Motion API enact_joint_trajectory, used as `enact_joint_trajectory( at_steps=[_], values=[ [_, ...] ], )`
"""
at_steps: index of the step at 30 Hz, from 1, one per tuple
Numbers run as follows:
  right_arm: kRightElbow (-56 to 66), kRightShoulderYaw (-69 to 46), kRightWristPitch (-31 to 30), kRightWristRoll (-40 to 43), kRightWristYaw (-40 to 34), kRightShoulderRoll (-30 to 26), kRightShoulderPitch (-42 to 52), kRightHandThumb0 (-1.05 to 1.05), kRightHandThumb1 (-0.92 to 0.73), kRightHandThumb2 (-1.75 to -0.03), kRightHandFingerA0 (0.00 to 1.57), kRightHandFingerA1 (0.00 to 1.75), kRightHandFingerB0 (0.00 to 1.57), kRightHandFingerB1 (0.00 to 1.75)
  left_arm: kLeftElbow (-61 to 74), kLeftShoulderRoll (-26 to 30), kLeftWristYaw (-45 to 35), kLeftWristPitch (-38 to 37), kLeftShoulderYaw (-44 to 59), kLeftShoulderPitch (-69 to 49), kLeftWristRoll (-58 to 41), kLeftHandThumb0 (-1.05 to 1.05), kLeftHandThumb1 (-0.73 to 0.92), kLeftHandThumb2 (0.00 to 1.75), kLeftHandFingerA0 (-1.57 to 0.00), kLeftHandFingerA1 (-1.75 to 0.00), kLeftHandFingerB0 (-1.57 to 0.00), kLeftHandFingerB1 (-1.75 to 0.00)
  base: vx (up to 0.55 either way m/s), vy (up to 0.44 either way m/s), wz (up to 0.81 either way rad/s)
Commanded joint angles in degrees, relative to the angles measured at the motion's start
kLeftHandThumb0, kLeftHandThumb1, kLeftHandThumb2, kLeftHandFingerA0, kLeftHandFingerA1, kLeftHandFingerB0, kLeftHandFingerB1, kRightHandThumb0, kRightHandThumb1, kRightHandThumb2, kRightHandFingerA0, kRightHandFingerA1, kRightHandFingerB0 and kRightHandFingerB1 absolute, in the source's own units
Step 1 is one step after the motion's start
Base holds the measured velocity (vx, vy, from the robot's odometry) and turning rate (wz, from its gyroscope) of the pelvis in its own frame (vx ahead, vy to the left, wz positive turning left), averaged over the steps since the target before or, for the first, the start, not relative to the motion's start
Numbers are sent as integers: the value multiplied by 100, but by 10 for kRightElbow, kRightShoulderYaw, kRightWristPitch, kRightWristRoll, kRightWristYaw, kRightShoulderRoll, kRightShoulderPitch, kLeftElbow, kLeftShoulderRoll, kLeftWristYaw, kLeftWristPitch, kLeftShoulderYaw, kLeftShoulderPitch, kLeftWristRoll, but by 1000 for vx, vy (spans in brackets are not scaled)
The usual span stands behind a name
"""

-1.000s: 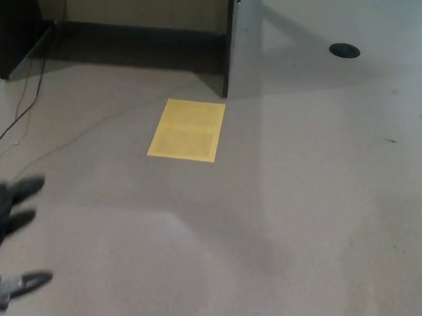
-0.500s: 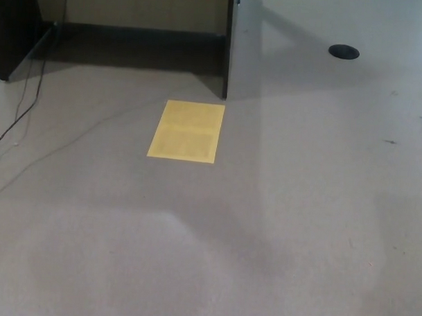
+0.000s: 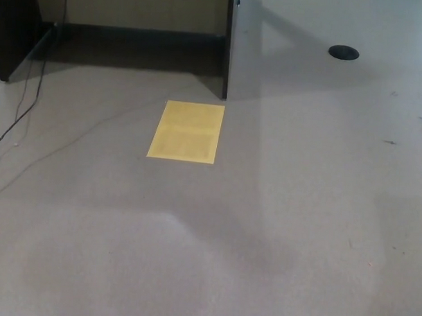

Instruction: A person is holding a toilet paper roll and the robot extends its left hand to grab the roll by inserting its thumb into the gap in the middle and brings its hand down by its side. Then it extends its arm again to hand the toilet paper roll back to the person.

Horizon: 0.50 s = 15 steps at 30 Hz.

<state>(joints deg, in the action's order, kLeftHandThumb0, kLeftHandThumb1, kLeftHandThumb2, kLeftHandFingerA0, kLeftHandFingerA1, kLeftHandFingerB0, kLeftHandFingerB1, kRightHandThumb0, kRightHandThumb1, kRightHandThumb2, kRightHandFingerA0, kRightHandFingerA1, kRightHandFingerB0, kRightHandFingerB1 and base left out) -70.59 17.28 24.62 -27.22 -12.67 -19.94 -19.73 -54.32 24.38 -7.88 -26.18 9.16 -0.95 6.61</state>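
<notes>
Since neither hand shows up in the head view right now, I can't say if the fingers are apart or clamped on anything, and the toilet paper roll isn't visible either. All you get is carpeted floor, a yellow sheet, a cable and a desk panel. My guess: the left arm is down at the side. For the hand-back, raise it slowly, thumb kept through the core.
</notes>
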Motion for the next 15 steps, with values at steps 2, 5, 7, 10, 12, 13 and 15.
enact_joint_trajectory(
  at_steps=[2, 5, 7, 10, 12, 13, 15],
  values=[
    [-4, -3, -10, 3, 5, -9, -8, -46, -74, -62, 63, 50, 54, 42, -17, 14, 30, -27, -12, 12, 13, -13, 34, 81, -25, -53, -18, -48, 0, 0, 0],
    [-5, -4, -12, 5, 7, -9, -7, -45, -74, -62, 63, 49, 54, 42, -17, 17, 37, -29, -22, 12, 17, -14, 34, 81, -25, -53, -18, -48, 0, 0, 0],
    [-4, -4, -10, 5, 6, -10, -2, -45, -74, -62, 62, 48, 54, 42, -14, 17, 37, -27, -25, 9, 15, -14, 35, 81, -25, -53, -19, -48, 0, 0, 0],
    [-3, -2, -4, 2, -1, -12, 6, -45, -73, -63, 61, 48, 54, 42, -18, 17, 39, -32, -30, 5, 13, -17, 52, 55, -37, -36, -32, -31, 0, 0, 0],
    [-4, -4, -2, 5, 1, -12, 9, -45, -73, -62, 62, 50, 54, 43, -17, 18, 42, -32, -35, 5, 16, -21, 53, 56, -38, -37, -32, -31, 0, 0, 0],
    [-4, -6, -1, 7, 3, -13, 9, -45, -74, -62, 63, 50, 54, 43, -19, 18, 38, -33, -35, 6, 13, -16, 53, 56, -37, -37, -32, -31, 0, 0, 0],
    [-3, -7, -1, 8, 6, -13, 10, -45, -74, -62, 63, 50, 54, 43, -20, 17, 34, -34, -35, 6, 8, -16, 53, 56, -37, -37, -32, -31, 0, 0, 0]
  ],
)
